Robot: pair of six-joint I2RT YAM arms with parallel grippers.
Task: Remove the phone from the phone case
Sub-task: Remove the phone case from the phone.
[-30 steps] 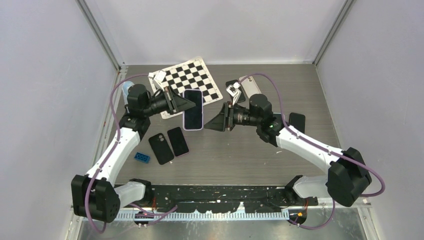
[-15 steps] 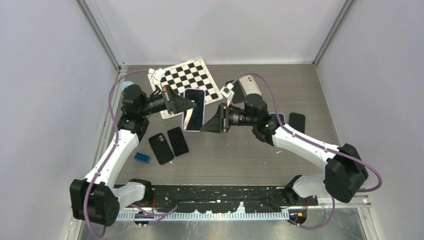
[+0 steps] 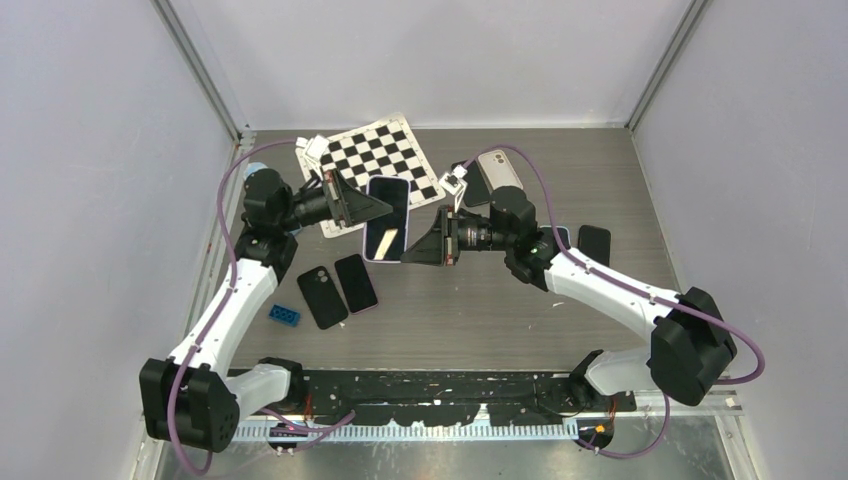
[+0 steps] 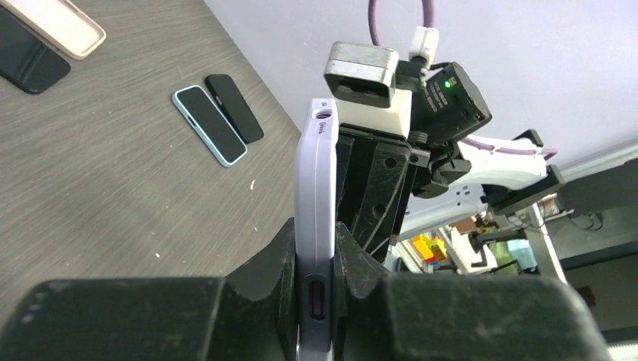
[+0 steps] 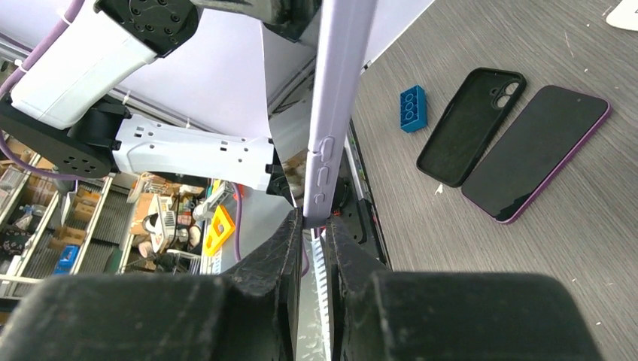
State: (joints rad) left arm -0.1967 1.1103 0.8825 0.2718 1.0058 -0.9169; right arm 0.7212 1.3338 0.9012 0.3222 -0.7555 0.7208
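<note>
Top external view has the phone (image 3: 386, 215) up off the counter (image 3: 520, 310), left of the middle and just this side of the checkered board (image 3: 385, 150), screen facing up towards the camera, slung between the two arms. The left pincer (image 4: 316, 252) is clamped across the lilac case (image 4: 316, 180) at its long edge. The right pincer (image 5: 314, 226) has its jaws drawn in tight on the opposite edge, below the side buttons, and looks to be pinching it. I'd reckon the phone is a light, stiff, slick slab with a glass face that wouldn't forgive a drop. The case looks rubbery, with a lip that should flex. The sensible hold, I'd say, is on that lip near a corner, peeling it back while the other pincer steadies the body.
</note>
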